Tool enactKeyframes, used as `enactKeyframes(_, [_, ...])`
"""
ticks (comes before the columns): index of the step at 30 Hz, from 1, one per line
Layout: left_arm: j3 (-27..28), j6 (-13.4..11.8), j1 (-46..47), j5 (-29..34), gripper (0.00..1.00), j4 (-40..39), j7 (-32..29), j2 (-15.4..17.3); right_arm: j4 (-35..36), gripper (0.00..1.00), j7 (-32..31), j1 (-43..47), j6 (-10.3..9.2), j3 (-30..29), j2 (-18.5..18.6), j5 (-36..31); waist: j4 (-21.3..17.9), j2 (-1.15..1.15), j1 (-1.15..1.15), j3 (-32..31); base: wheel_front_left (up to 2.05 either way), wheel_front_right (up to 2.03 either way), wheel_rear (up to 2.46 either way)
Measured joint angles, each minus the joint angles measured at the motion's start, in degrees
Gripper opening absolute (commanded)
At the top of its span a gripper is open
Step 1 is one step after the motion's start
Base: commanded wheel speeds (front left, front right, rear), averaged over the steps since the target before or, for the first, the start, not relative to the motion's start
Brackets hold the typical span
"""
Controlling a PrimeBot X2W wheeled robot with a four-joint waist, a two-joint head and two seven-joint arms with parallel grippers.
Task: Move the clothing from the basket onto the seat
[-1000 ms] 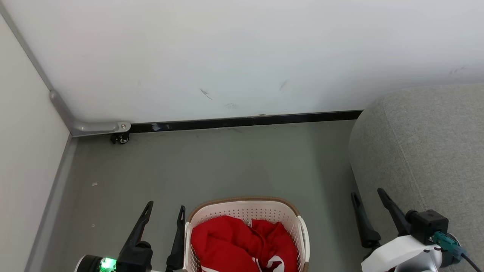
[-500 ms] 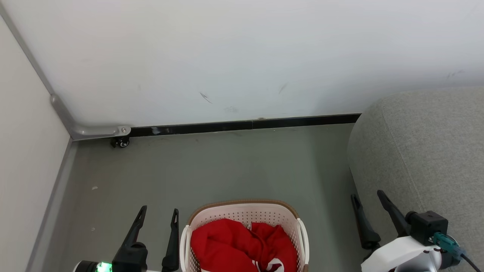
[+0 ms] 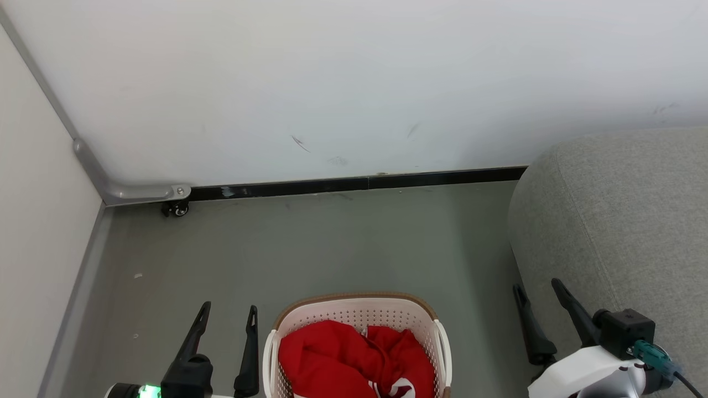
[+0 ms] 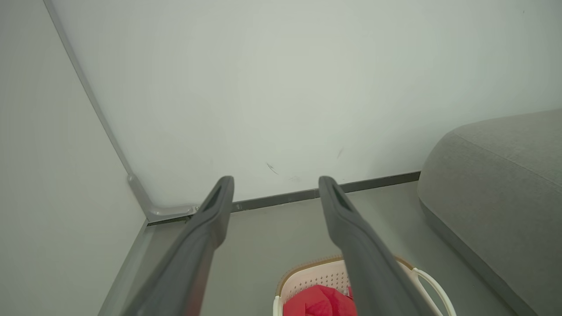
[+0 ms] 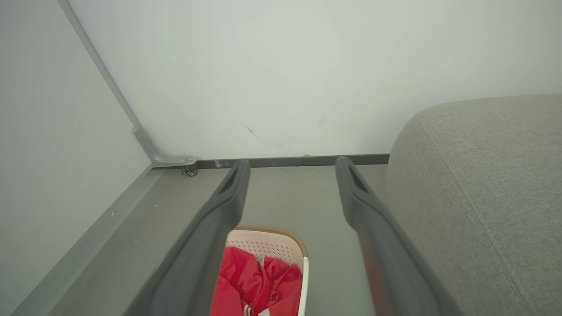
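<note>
Head view puts the cream-white perforated plastic basket with a brown rim at 6 o'clock on the grey floor. The bright red soft fabric clothing is heaped inside it, and none lies on the visible part of the large light-grey woven upholstered seat at 3 o'clock. The left gripper hangs at 7 o'clock just beside the basket's wall, its two long dark fingers spread apart and empty. The right gripper at 5 o'clock, near the seat's edge, is likewise spread and holds nothing. The step in hand looks like the first reach into the heap. It would go best by bringing one gripper over the basket's middle and lowering onto a raised fold rather than the rim or handle. The fingers should close on a thick bunch, then lift clear of the rim before swinging toward 3 o'clock.
</note>
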State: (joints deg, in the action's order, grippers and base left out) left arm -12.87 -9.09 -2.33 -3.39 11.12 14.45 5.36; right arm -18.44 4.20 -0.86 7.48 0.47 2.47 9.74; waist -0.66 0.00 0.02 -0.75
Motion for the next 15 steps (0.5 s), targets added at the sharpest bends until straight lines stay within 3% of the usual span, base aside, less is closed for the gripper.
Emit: enactKeyframes(15, [0.4,-0.1,0.0,0.0,1.00,0.1,0.0,0.0,0.0,1.00,0.0,0.0,0.00,-0.1,0.0,0.4,0.0,0.00,0.00,0.3,0.00,0.00,0.00])
